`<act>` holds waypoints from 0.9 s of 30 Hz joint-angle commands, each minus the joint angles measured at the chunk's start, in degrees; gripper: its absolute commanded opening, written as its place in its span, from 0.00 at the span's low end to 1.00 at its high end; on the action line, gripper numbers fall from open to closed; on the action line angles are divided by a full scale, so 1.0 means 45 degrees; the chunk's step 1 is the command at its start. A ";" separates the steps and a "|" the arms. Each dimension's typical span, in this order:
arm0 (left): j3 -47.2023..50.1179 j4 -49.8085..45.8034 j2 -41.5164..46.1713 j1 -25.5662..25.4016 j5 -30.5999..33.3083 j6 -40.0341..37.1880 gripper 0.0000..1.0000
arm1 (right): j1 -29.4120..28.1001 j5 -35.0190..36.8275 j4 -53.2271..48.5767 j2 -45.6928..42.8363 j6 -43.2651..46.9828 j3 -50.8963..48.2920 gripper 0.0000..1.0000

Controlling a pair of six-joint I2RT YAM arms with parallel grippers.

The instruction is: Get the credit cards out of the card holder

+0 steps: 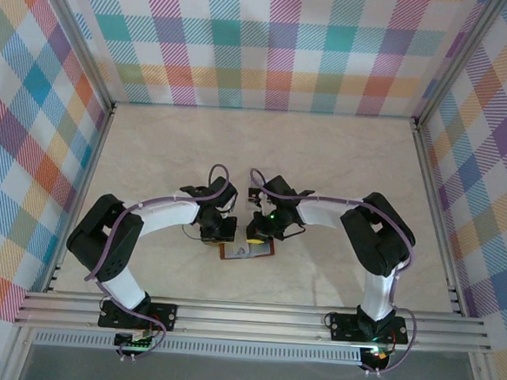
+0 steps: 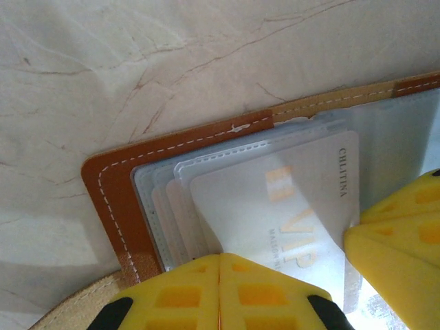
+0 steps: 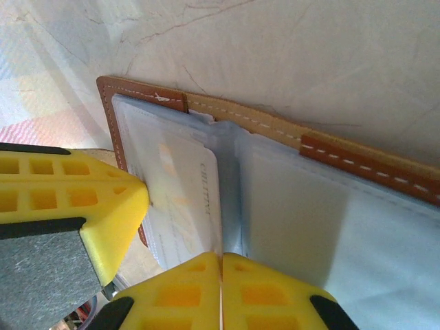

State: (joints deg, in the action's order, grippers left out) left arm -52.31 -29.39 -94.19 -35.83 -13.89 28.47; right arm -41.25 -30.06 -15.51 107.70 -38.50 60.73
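The brown leather card holder point(image 1: 259, 252) lies open on the marble table between my two grippers. Its clear sleeves are fanned out over the brown cover point(image 2: 110, 199) point(image 3: 371, 159). A pale whitish credit card point(image 2: 275, 199) point(image 3: 185, 199) printed with gold letters sticks out of the top sleeve. My left gripper point(image 1: 220, 233) point(image 2: 220, 257) is shut, its tips pressing down on the sleeves at the card's long edge. My right gripper point(image 1: 257, 236) point(image 3: 221, 256) is shut on that card's other long edge, which runs into the seam of the jaws. The sleeves veil the other cards.
Aluminium rails point(image 1: 253, 316) run along the near edge by the arm bases. Plaid walls point(image 1: 272, 43) close the table point(image 1: 265, 147) on three sides. The two grippers stand almost touching over the holder.
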 commanded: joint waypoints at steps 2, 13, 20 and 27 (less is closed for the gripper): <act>0.0596 -0.1009 -0.0328 -0.0038 0.1192 -0.0199 0.08 | 0.0260 0.0811 -0.1124 -0.0320 0.0274 -0.0239 0.07; 0.0471 -0.1128 -0.0247 -0.0044 0.1251 -0.0199 0.08 | 0.0281 0.1505 -0.1647 -0.0587 0.0293 -0.0185 0.07; 0.0405 -0.1114 -0.0173 -0.0042 0.1182 -0.0197 0.08 | 0.0281 0.2797 -0.3170 -0.0966 0.0905 0.0285 0.06; 0.0365 -0.1091 -0.0033 -0.0030 0.1076 -0.0202 0.08 | 0.0275 0.3585 -0.4288 -0.1242 0.1367 0.0741 0.05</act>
State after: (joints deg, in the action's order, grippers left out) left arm -52.23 -29.69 -93.91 -35.86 -12.58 28.47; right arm -40.40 -17.06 -29.74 103.70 -34.35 62.50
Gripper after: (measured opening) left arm 0.077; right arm 0.059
